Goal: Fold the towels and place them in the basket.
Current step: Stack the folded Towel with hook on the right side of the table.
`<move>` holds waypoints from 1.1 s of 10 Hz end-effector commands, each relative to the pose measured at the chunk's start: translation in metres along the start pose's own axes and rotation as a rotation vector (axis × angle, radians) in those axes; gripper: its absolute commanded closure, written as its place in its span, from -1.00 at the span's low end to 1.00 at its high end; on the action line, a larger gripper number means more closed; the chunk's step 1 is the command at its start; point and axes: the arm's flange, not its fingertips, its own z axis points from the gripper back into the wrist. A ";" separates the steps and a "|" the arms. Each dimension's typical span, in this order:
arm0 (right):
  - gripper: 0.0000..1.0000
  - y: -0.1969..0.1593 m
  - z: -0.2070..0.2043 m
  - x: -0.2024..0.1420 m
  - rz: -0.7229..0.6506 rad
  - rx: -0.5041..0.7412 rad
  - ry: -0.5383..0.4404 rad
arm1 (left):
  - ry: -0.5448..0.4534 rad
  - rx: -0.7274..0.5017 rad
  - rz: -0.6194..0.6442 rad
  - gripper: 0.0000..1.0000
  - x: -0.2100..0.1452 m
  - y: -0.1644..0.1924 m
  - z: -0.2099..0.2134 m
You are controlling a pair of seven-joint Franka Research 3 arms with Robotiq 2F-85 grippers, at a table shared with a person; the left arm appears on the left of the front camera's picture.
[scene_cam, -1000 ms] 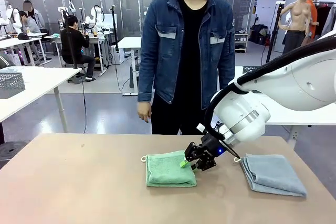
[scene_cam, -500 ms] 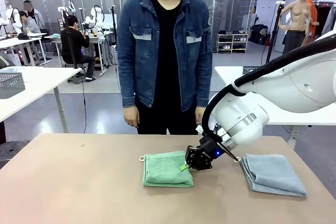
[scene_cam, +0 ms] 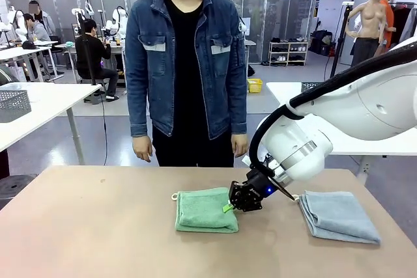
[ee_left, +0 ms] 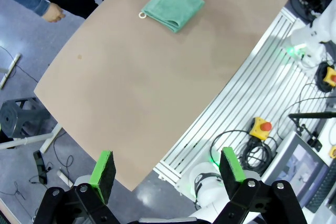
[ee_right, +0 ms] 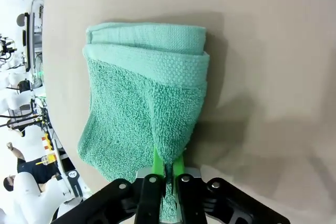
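Note:
A folded green towel point(scene_cam: 203, 209) lies on the table's middle, its white loop at the far left corner. My right gripper point(scene_cam: 229, 207) is shut on the towel's right edge; in the right wrist view the green towel point(ee_right: 142, 114) is pinched between the green pads point(ee_right: 157, 163) and the right gripper point(ee_right: 167, 167) holds a fold of terry. A folded pale blue-grey towel point(scene_cam: 339, 216) lies flat to the right. My left gripper point(ee_left: 167, 169) hangs open high beside the table, with the green towel point(ee_left: 174, 6) far off. The basket is on the side table at far left.
A person in a denim jacket point(scene_cam: 186, 63) stands at the table's far edge, hands down at the sides. The tan table point(scene_cam: 98, 239) has bare room left and front. A side table with a grey mesh bin point(scene_cam: 13, 104) stands at far left.
My right gripper has shut on the green towel's right edge and dragged it slightly left. The person has stepped to the left.

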 end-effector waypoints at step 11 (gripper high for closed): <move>0.86 0.088 0.168 -0.035 0.334 -0.414 -0.005 | 0.001 0.000 0.000 -1.00 -0.001 0.000 0.001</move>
